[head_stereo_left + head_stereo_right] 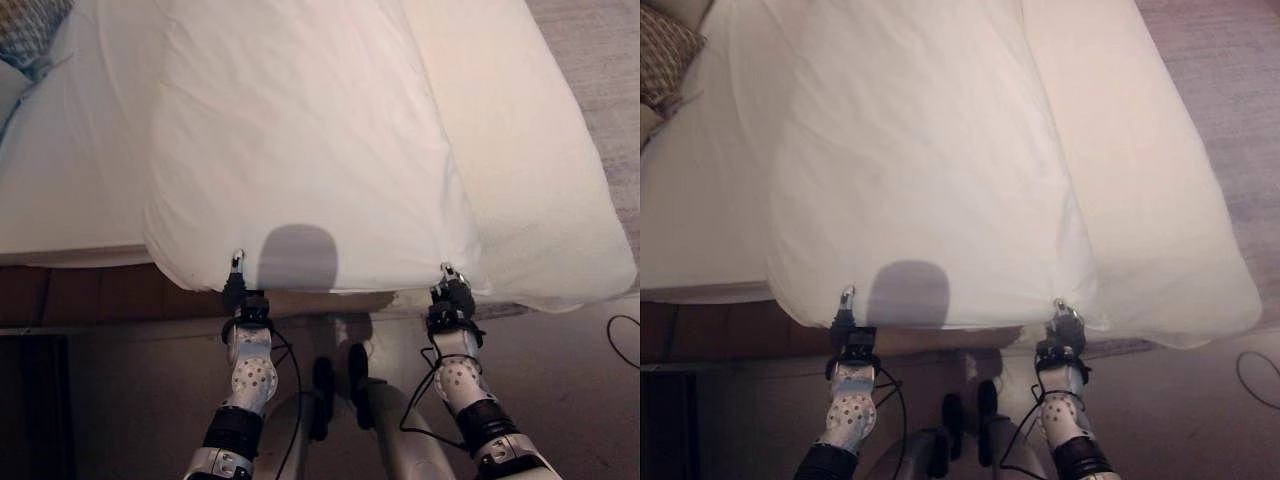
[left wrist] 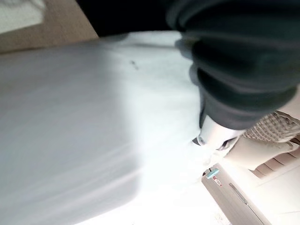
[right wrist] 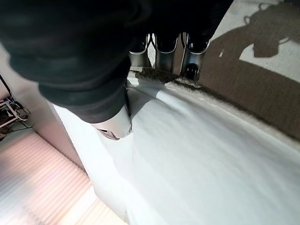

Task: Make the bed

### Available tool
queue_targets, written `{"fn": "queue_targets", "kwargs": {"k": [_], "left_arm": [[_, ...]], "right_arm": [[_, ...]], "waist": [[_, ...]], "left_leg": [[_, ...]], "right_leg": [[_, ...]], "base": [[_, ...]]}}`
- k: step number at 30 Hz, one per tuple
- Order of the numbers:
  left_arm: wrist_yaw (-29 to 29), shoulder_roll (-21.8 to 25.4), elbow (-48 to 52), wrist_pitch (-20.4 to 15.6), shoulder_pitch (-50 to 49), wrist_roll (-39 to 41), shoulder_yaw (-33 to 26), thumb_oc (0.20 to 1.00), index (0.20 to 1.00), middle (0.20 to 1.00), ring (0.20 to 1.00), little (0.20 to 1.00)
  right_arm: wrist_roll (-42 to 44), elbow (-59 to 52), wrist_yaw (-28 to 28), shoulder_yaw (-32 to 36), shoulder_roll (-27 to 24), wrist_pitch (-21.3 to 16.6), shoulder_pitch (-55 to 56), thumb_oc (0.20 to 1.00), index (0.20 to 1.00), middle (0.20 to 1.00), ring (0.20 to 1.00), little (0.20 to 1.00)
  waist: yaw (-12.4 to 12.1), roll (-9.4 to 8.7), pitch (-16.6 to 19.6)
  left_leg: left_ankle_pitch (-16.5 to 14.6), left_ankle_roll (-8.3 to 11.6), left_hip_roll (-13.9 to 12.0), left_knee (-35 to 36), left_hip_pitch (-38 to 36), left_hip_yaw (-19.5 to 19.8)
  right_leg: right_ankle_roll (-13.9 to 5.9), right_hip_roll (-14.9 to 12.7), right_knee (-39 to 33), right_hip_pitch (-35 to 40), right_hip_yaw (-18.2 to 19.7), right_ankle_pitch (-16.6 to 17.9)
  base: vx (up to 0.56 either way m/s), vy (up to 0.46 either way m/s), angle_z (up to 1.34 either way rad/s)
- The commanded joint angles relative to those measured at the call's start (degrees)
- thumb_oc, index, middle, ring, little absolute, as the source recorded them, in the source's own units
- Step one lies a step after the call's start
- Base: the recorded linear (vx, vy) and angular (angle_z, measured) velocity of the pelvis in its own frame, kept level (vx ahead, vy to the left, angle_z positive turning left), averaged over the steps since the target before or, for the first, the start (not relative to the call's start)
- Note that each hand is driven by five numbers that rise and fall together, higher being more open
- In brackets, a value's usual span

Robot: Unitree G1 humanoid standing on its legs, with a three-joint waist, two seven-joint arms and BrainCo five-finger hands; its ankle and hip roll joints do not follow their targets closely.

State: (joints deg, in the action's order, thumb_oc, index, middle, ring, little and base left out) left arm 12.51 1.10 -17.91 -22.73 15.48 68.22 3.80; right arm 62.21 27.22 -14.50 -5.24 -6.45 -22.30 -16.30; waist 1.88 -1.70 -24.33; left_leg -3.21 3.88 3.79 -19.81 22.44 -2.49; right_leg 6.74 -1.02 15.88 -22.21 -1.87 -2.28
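Left eye view: the white duvet (image 1: 300,150) lies along the bed (image 1: 70,190), its near hem hanging just over the long side edge. The left hand (image 1: 238,285) pinches the hem's left corner; the right hand (image 1: 450,290) pinches the right corner, thumbs on top and fingers curled under the cloth. The duvet stretches away from both hands toward the far side of the bed.

The grips look shallow, on the very edge, so a hard or uneven pull could slip a corner free or skew the cover further. It already sits off-centre: bare mattress shows beyond the left hand, while a second white fold (image 1: 530,180) bulges past the right hand and may drag. A patterned pillow (image 1: 30,35) lies far ahead of the left hand.
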Motion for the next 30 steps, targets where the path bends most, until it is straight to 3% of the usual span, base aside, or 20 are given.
{"fn": "queue_targets", "kwargs": {"k": [1, 2, 3, 6, 7, 9, 10, 11, 12, 13, 14, 15, 16, 17, 18, 20, 22, 24, 27, 30], "left_arm": [[0.8, 4.0, 4.3, -5.6, -5.3, -4.0, -6.6, 0.2, 0.2, 0.2, 0.2, 0.2], [1.1, 4.5, 4.4, -5.8, -5.2, -4.3, -7.0, 0.2, 0.2, 0.2, 0.2, 0.2], [1.3, 4.7, 4.3, -6.0, -5.1, -4.2, -7.2, 0.2, 0.2, 0.2, 0.2, 0.2], [0.7, 5.9, 3.9, -5.9, -4.6, -4.0, -7.8, 0.2, 0.2, 0.2, 0.2, 0.2], [0.3, 6.2, 4.1, -5.7, -4.8, -4.0, -7.6, 0.2, 0.2, 0.2, 0.2, 0.2], [-0.1, 6.7, 4.2, -6.0, -4.5, -3.7, -7.2, 0.2, 0.2, 0.2, 0.2, 0.2], [-0.1, 6.7, 4.1, -6.0, -4.4, -3.6, -7.3, 0.2, 0.2, 0.2, 0.2, 0.2], [-0.1, 7.1, 3.8, -6.1, -3.7, -3.0, -6.1, 0.2, 0.2, 0.2, 0.2, 0.2], [-1.0, 7.5, 2.6, -5.8, -2.9, -2.6, -4.7, 0.2, 0.2, 0.2, 0.2, 0.2], [-2.1, 7.6, 2.9, -5.6, -3.4, -1.7, -4.2, 0.2, 0.2, 0.2, 0.2, 0.2], [-2.1, 7.6, 2.9, -5.6, -3.4, -1.7, -4.2, 0.2, 0.2, 0.2, 0.2, 0.2], [-2.1, 7.5, 2.1, -5.5, -4.1, -2.3, -4.1, 0.2, 0.2, 0.2, 0.2, 0.2], [-2.9, 7.7, 1.9, -5.0, -4.7, -2.8, -3.2, 0.2, 0.2, 0.2, 0.2, 0.2], [-2.9, 7.7, 1.9, -5.0, -4.7, -2.8, -3.2, 0.2, 0.2, 0.2, 0.2, 0.2], [-3.1, 8.1, 1.8, -4.9, -4.8, -3.3, -2.8, 0.2, 0.2, 0.2, 0.2, 0.2], [-3.9, 8.0, 0.8, -4.2, -3.9, -3.8, -2.6, 0.2, 0.2, 0.2, 0.2, 0.2], [-3.4, 7.6, 1.3, -3.9, -4.7, -5.0, -2.7, 0.2, 0.2, 0.2, 0.2, 0.2], [-2.8, 7.5, 1.4, -3.3, -5.8, -6.8, -2.4, 0.2, 0.2, 0.2, 0.2, 0.2], [-2.2, 6.9, 1.2, -2.5, -6.8, -7.8, -0.9, 0.2, 0.2, 0.2, 0.2, 0.2], [-1.5, 5.6, 1.2, -2.1, -7.9, -8.7, 0.6, 0.2, 0.2, 0.2, 0.2, 0.2]], "right_arm": [[-1.5, -1.1, -2.7, 6.2, -7.4, -5.8, 7.1, 0.2, 0.2, 0.2, 0.2, 0.2], [-1.6, -0.7, -3.0, 6.3, -7.4, -6.0, 6.9, 0.2, 0.2, 0.2, 0.2, 0.2], [-1.9, -0.7, -3.4, 6.4, -7.3, -6.4, 7.0, 0.2, 0.2, 0.2, 0.2, 0.2], [-3.3, -0.6, -4.7, 6.5, -6.9, -7.0, 6.7, 0.2, 0.2, 0.2, 0.2, 0.2], [-3.4, -0.5, -4.6, 6.4, -7.1, -6.6, 6.7, 0.2, 0.2, 0.2, 0.2, 0.2], [-3.3, -1.4, -4.6, 5.9, -6.5, -6.8, 6.1, 0.2, 0.2, 0.2, 0.2, 0.2], [-3.4, -1.4, -4.7, 5.9, -6.4, -6.8, 6.1, 0.2, 0.2, 0.2, 0.2, 0.2], [-2.8, -1.8, -4.9, 5.8, -5.8, -7.1, 5.6, 0.2, 0.2, 0.2, 0.2, 0.2], [-3.8, -1.7, -5.2, 5.6, -5.0, -6.7, 5.5, 0.2, 0.2, 0.2, 0.2, 0.2], [-4.3, -1.7, -5.0, 5.5, -4.9, -6.1, 5.2, 0.2, 0.2, 0.2, 0.2, 0.2], [-4.3, -1.7, -5.0, 5.5, -4.9, -6.1, 5.2, 0.2, 0.2, 0.2, 0.2, 0.2], [-4.8, -1.9, -5.5, 5.4, -4.3, -6.5, 4.9, 0.2, 0.2, 0.2, 0.2, 0.2], [-5.8, -1.8, -5.2, 4.7, -3.8, -5.6, 4.3, 0.2, 0.2, 0.2, 0.2, 0.2], [-5.8, -1.8, -5.2, 4.7, -3.8, -5.6, 4.2, 0.2, 0.2, 0.2, 0.2, 0.2], [-5.9, -1.7, -4.9, 4.2, -3.6, -5.2, 4.2, 0.2, 0.2, 0.2, 0.2, 0.2], [-6.0, -1.0, -3.1, 2.6, -4.1, -5.1, 3.8, 0.2, 0.2, 0.2, 0.2, 0.2], [-5.5, -1.4, -2.1, 1.3, -3.6, -5.6, 4.1, 0.2, 0.2, 0.2, 0.2, 0.2], [-6.5, -1.8, -2.0, 0.0, -3.5, -5.7, 4.6, 0.2, 0.2, 0.2, 0.2, 0.2], [-7.1, -3.1, -1.4, -1.1, -4.2, -5.8, 6.2, 0.2, 0.2, 0.2, 0.2, 0.2], [-6.7, -4.2, -1.2, -0.9, -4.7, -5.7, 8.8, 0.2, 0.2, 0.2, 0.2, 0.2]], "waist": [[-0.6, 0.41, 5.3], [-1.0, 0.53, 5.4], [-0.8, 0.78, 5.4], [-1.7, 1.44, 5.3], [-2.1, 1.66, 5.2], [-1.9, 1.51, 4.4], [-2.0, 1.38, 4.5], [-1.8, 0.6, 4.2], [-2.0, -0.45, 4.0], [-1.9, -0.56, 4.2], [-1.9, -0.57, 4.2], [-1.9, -0.65, 3.8], [-3.2, -0.56, 4.0], [-3.0, -0.64, 4.1], [-3.0, -0.78, 4.2], [-2.0, -0.91, 4.3], [-2.3, -1.41, 4.3], [-2.5, -2.02, 4.2], [-1.5, -1.35, 4.4], [-0.5, 0.72, 5.0]], "left_leg": [[9.0, -0.85, -10.5, 12.5, -0.5, 6.9], [11.5, -0.31, -13.5, 15.5, -0.5, 8.4], [12.7, 0.25, -15.9, 18.8, -1.2, 7.1], [16.1, 2.5, -18.7, 23.7, -3.0, 7.6], [16.1, 3.12, -18.4, 22.7, -3.2, 9.1], [11.3, 2.37, -15.5, 16.4, -1.3, 8.8], [10.8, 2.23, -15.3, 15.4, -0.7, 8.7], [6.9, 1.93, -13.0, 10.7, 0.3, 7.5], [3.2, 1.16, -8.8, 3.3, 3.7, 6.4], [0.4, -0.22, -7.5, 1.8, 3.9, 5.8], [0.4, -0.23, -7.5, 1.8, 3.9, 5.8], [-0.9, -1.21, -6.1, -0.1, 4.0, 4.6], [-2.4, -2.23, -5.5, -1.4, 4.3, 1.6], [-2.1, -2.3, -5.2, -1.3, 4.6, 1.8], [-2.1, -2.59, -4.8, -0.9, 4.5, 0.9], [-0.5, -3.39, -1.7, 3.6, 2.1, 0.5], [1.1, -3.48, 0.1, 8.2, 0.2, -0.5], [2.9, -3.37, 1.6, 12.1, -1.6, -1.1], [4.6, -4.04, 3.5, 15.1, -3.6, -0.5], [4.7, -4.46, 4.4, 14.8, -3.4, -0.3]], "right_leg": [[-9.17, 0.8, 0.5, -1.0, 1.8, -1.3], [-9.32, 0.6, 2.6, -1.7, 2.4, -2.2], [-9.43, 0.1, 4.5, -2.5, 2.0, -3.3], [-11.09, -1.5, 7.6, -3.8, 2.8, -5.1], [-11.57, -2.0, 7.7, -4.0, 3.5, -4.7], [-13.66, -4.7, 6.1, -4.3, 5.4, -2.1], [-13.82, -4.9, 6.0, -4.5, 5.5, -2.0], [-15.41, -7.6, 3.6, -3.1, 6.1, -0.2], [-17.17, -12.0, -3.4, -0.9, 7.5, 4.8], [-17.53, -14.2, -6.8, 0.4, 7.3, 7.5], [-17.54, -14.2, -6.8, 0.4, 7.3, 7.6], [-18.1, -16.8, -9.8, 0.9, 7.7, 14.1], [-17.41, -20.3, -16.0, 1.6, -1.0, 17.6], [-17.47, -20.6, -16.2, 1.6, -1.2, 17.9], [-16.35, -18.9, -15.3, 2.8, -2.6, 14.3], [-14.44, -9.8, -10.9, 0.9, 0.0, 7.4], [-13.28, -3.8, -8.2, -0.7, -2.9, 5.1], [-12.74, -0.7, -8.1, -0.4, -5.9, 4.5], [-11.63, 5.5, -5.9, -0.9, -0.2, 3.8], [-10.66, 5.1, -7.4, 0.5, 2.2, 3.7]], "base": [[0.03, 0.182, 0.07], [0.04, 0.276, 0.02], [0.04, 0.297, -0.07], [0.04, 0.399, -0.01], [-0.01, 0.555, -0.14], [-0.06, 0.514, -0.17], [-0.04, 0.455, -0.11], [0.0, 0.644, -0.1], [0.02, 0.866, 0.11], [0.02, 0.634, 0.19], [0.02, 0.502, 0.14], [-0.01, 0.726, -0.03], [-0.01, 0.73, -0.14], [-0.02, 0.627, -0.33], [-0.02, 0.439, -0.77], [-0.02, 0.538, -0.44], [-0.02, 0.296, 0.24], [0.0, 0.179, -0.36], [0.0, 0.078, -0.09], [-0.03, 0.039, 0.11]]}}
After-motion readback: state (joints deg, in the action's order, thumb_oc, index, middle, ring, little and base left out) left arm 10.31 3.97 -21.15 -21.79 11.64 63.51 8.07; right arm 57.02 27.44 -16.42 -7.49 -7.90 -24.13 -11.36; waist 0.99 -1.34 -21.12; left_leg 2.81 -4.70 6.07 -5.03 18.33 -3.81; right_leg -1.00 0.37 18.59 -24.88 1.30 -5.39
